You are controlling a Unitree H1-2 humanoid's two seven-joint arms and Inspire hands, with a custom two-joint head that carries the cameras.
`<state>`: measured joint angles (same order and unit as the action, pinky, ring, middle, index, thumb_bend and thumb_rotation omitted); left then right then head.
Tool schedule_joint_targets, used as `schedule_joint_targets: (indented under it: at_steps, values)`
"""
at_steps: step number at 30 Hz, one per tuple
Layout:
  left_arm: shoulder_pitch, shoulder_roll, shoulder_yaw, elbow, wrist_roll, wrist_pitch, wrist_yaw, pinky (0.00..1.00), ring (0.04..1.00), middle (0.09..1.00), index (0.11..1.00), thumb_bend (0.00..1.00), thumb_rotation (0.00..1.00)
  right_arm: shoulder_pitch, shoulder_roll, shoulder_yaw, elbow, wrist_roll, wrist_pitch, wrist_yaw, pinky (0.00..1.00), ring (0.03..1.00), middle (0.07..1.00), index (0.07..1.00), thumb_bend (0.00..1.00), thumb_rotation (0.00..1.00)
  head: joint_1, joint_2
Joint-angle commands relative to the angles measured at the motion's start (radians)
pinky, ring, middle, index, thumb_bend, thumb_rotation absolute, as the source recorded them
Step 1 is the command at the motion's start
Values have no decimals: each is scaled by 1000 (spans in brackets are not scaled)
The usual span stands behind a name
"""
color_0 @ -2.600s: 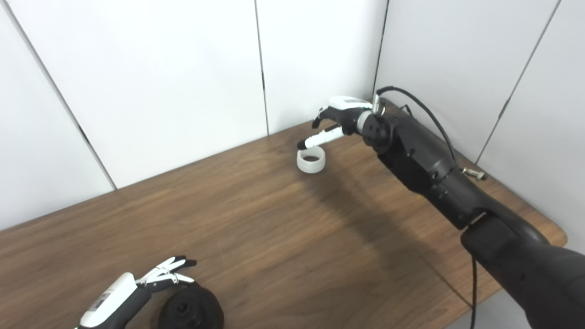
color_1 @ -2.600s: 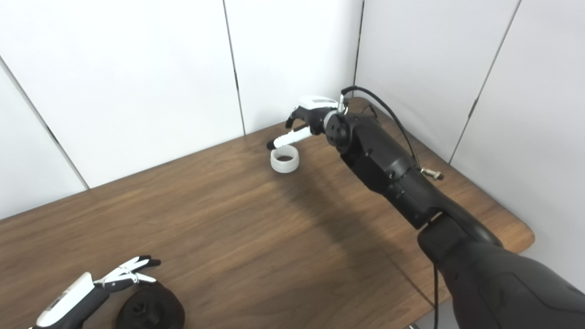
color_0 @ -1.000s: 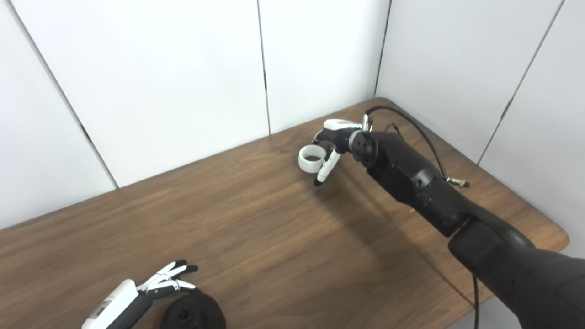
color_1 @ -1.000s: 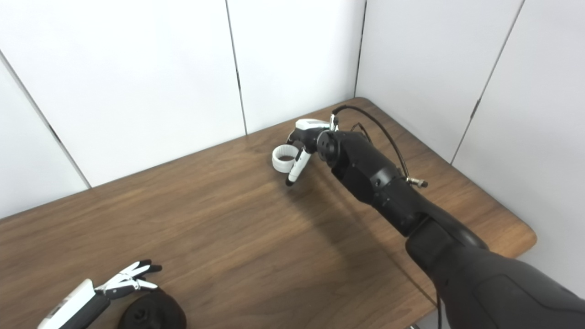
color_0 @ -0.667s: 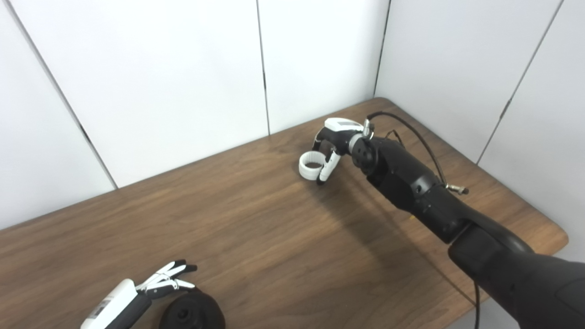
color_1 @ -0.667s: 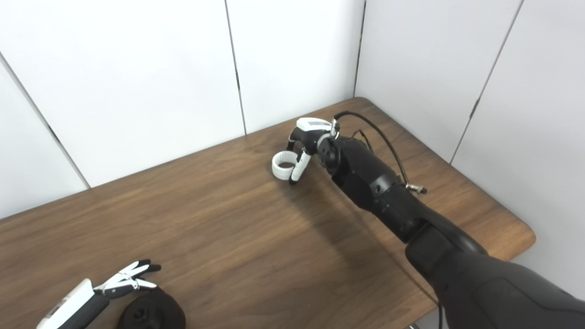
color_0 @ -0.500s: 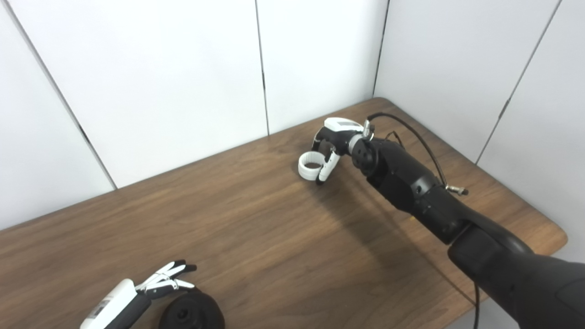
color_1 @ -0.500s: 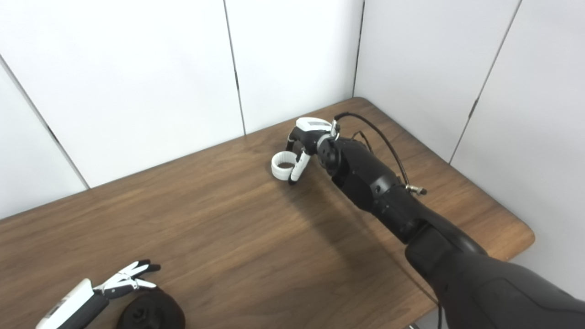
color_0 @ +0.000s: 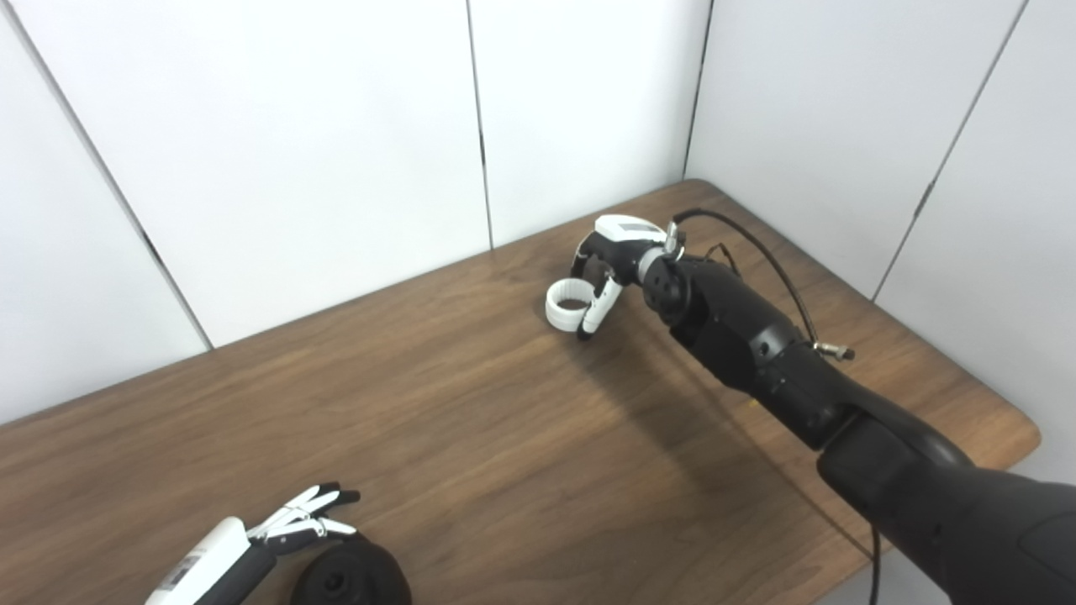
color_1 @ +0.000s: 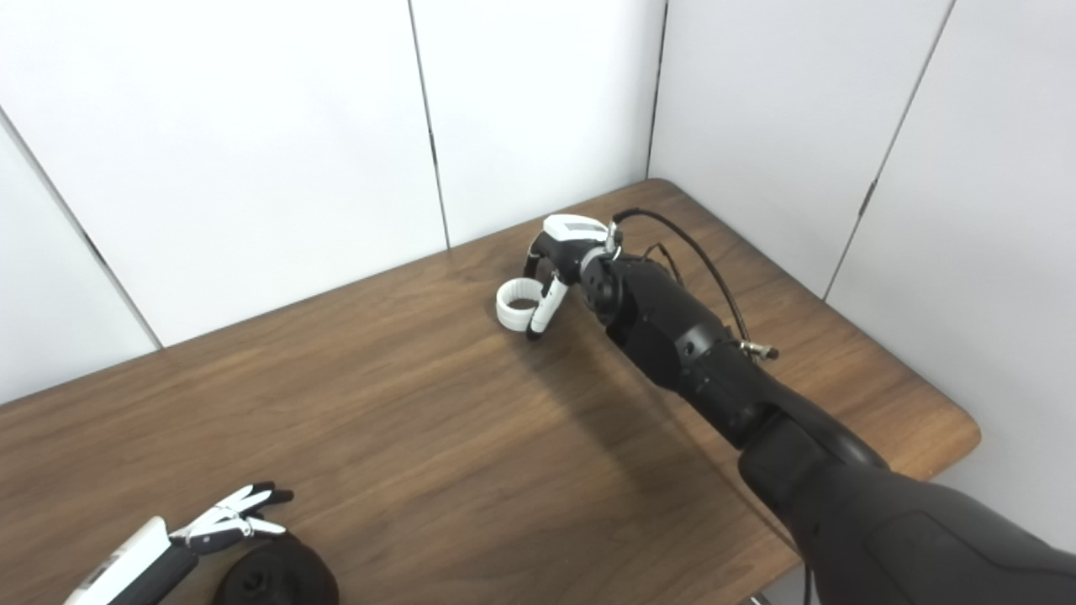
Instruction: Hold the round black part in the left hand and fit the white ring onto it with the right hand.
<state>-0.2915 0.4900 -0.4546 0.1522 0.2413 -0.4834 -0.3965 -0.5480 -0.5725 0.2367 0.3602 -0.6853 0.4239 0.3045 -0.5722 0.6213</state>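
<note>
Grasp stage, right side: my right hand (color_0: pixel 607 265) curls at the white ring (color_0: pixel 565 305), far across the wooden table (color_0: pixel 504 437), one finger (color_0: pixel 596 309) lying against the ring's near wall and others behind it. Whether the ring is actually pinched I cannot tell (it appears to sit on the tabletop). My left hand (color_0: pixel 252 542) holds the round black part (color_0: pixel 349 576) at the near edge. Next, I judge, my right hand must close firmly, then the ring must travel to the black part. Open tabletop lies between them; the back wall panels (color_0: pixel 336 151) stand near the ring.
</note>
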Motion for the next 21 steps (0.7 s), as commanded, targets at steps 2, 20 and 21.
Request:
schedule_joint_targets:
  at_steps: [2, 20, 21]
  values:
    - [12, 18, 0, -13, 21, 21, -43, 812, 975, 928, 488, 521, 66, -33, 19, 1, 3, 23, -19, -22, 889, 874, 870, 637, 827, 192, 0, 4]
    - [15, 12, 8, -17, 24, 24, -64, 857, 983, 934, 488, 521, 66, -3, 23, -3, 7, 47, -70, -127, 866, 855, 799, 484, 519, 130, 2, 17]
    - [15, 12, 9, -18, 24, 26, -67, 860, 985, 935, 488, 521, 66, -2, 22, -3, 7, 48, -71, -128, 867, 855, 798, 484, 519, 130, 3, 18]
